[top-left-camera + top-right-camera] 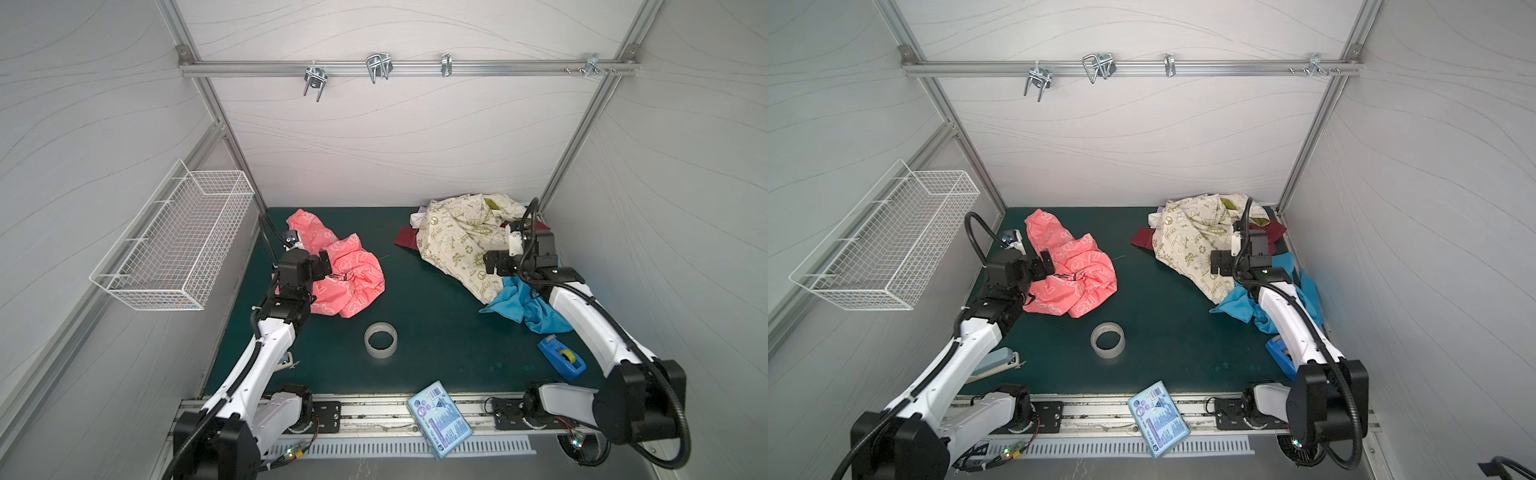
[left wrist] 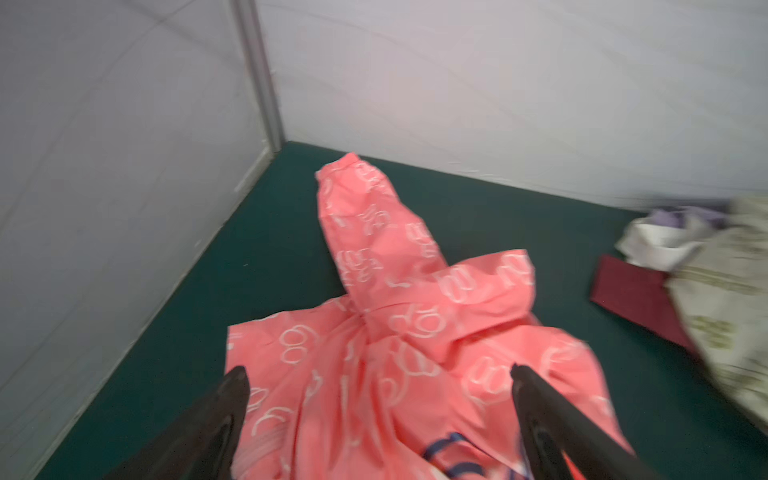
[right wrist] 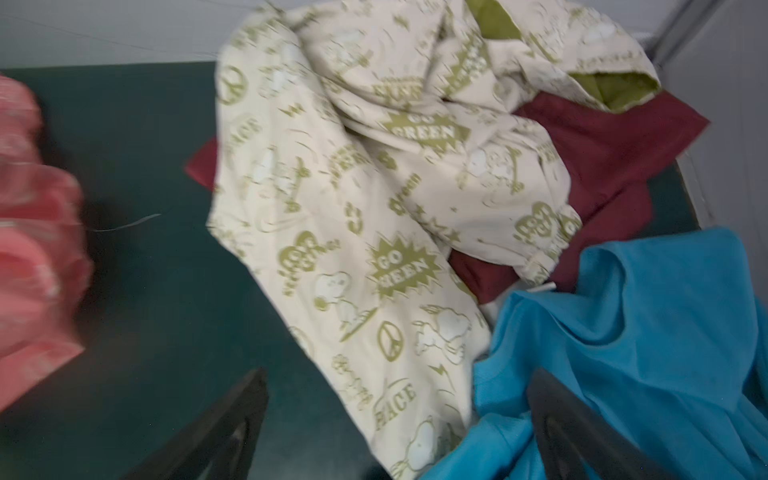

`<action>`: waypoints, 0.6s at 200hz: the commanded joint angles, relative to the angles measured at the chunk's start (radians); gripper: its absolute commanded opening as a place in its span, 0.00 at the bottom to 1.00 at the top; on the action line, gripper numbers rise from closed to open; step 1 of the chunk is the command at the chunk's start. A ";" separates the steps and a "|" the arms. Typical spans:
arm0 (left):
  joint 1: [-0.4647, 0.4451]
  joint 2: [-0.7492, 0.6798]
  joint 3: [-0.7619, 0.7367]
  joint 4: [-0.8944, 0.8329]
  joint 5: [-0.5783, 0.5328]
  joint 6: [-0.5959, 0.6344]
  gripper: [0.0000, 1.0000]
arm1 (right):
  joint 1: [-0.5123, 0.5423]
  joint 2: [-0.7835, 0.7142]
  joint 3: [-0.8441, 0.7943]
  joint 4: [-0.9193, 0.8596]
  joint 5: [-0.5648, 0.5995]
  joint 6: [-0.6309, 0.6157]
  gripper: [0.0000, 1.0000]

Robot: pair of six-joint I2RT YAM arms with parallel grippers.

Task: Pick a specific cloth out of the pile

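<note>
The coral-pink cloth (image 1: 345, 274) with white outline doodles lies crumpled on the green mat, back left, well apart from the pile (image 1: 457, 241). The pile sits at the back right: a cream cloth with olive prints on top, a maroon cloth (image 3: 615, 145) under it and a bright blue cloth (image 1: 523, 307) at its near side. My left gripper (image 2: 376, 374) is open well above the coral cloth (image 2: 395, 324), with fabric showing between its spread fingers. My right gripper (image 3: 401, 374) is open above the pile's near edge, where cream meets blue.
A clear tape roll (image 1: 380, 338) stands mid-mat. A blue tape dispenser (image 1: 562, 357) lies beside the right arm, and a printed packet (image 1: 439, 419) lies on the front rail. A white wire basket (image 1: 174, 237) hangs on the left wall. Metal hooks (image 1: 378, 66) hang on the back rail.
</note>
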 commanded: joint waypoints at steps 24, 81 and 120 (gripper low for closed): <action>0.006 0.165 -0.174 0.528 -0.190 0.091 0.99 | -0.021 0.075 -0.243 0.463 0.172 0.015 0.99; 0.067 0.226 -0.218 0.589 0.014 0.063 0.99 | -0.026 0.165 -0.425 0.885 0.165 0.000 0.99; 0.074 0.369 -0.374 0.980 0.060 0.072 0.99 | -0.025 0.252 -0.478 1.065 0.157 -0.013 0.99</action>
